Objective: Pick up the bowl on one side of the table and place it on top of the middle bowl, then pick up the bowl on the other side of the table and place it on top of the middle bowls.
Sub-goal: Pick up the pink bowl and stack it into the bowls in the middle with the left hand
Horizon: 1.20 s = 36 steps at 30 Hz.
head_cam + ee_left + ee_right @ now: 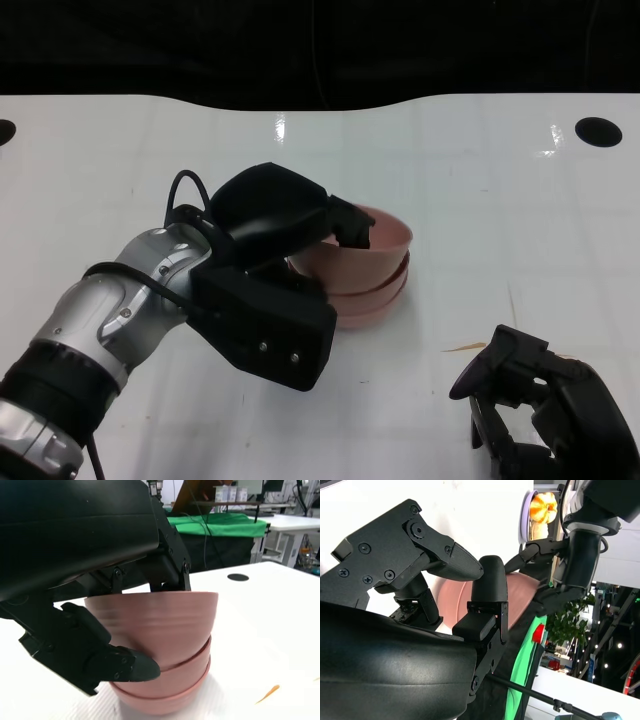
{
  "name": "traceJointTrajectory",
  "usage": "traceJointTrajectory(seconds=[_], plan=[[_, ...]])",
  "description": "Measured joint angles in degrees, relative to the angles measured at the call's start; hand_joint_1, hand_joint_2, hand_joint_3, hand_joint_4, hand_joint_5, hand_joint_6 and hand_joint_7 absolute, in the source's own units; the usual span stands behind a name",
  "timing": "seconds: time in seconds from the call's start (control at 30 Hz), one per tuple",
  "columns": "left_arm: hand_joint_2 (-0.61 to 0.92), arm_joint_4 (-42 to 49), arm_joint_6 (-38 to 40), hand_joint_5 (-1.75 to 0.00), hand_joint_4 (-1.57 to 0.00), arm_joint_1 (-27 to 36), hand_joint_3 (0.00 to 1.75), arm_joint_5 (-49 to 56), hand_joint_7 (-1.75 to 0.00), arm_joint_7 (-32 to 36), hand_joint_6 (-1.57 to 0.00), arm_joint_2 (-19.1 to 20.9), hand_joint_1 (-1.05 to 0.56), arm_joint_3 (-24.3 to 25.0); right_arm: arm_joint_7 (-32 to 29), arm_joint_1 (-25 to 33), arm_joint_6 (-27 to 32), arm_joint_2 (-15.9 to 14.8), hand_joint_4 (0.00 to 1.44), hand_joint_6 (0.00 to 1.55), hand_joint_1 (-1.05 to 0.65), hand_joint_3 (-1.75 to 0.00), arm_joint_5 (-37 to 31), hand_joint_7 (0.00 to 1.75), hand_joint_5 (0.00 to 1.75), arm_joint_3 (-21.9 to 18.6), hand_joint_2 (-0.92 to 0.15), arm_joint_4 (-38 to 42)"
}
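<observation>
Now the left hand (pixel 290 235) grips the top pink bowl (pixel 155 622) by its rim, smooth and round-walled, tilted as it nests on the pink stack (pixel 375 295) mid-bench. Glossy white bench (pixel 480 200) all around. Right hand (pixel 540 405) sits apart near the front edge, holding nothing, matte black fingers closed, tips together.

Your head camera looks down on the bench (pixel 480 200) from above. Each wrist camera sits close behind its own hand, low and facing across. All three views share the stacked bowls (pixel 375 270).
</observation>
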Motion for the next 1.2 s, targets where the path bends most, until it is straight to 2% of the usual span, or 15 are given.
traceJointTrajectory(seconds=[0.03,0.17,0.37,0.63,0.93,1.2], plan=[[0.92,0.0,0.5,-0.45,-0.55,0.0,0.27,1.1,-0.02,0.0,-0.62,0.1,-0.52,-0.3,0.0,0.0,0.1,0.0,0.78,0.74,-0.22,-1.14,0.0,1.46,1.75,0.0,-0.52,0.0],[0.92,-0.4,1.9,-0.30,-0.42,0.0,0.34,2.5,0.00,-0.3,-0.47,0.4,-0.67,-0.7,0.0,0.0,0.1,0.0,0.78,0.74,-0.21,-1.14,0.0,1.46,1.75,0.0,-0.52,0.0],[0.92,-3.0,4.7,-0.17,-0.24,0.4,0.48,3.7,0.00,-3.0,-0.31,0.7,-0.81,-0.9,0.0,0.0,0.1,0.0,0.78,0.74,-0.21,-1.14,0.0,1.45,1.75,0.0,-0.53,0.0],[0.92,-6.2,7.3,-0.10,-0.08,2.0,0.54,4.6,0.00,-4.0,-0.14,1.4,-0.88,-1.1,0.0,-0.2,0.1,0.0,0.77,0.74,-0.21,-1.12,0.1,1.45,1.75,0.0,-0.54,0.1],[0.92,-9.5,7.8,-0.09,-0.05,5.3,0.57,4.0,0.00,-3.8,-0.12,2.7,-0.88,0.2,0.1,-0.5,0.0,0.0,0.77,0.74,-0.21,-1.11,0.3,1.45,1.75,-0.1,-0.54,0.2],[0.92,-13.6,2.2,-0.20,-0.16,12.3,0.40,-3.0,-0.04,0.3,-0.19,4.2,-0.75,6.3,0.3,-0.7,0.1,0.0,0.78,0.75,-0.20,-1.13,0.5,1.45,1.75,-0.1,-0.53,0.3]])
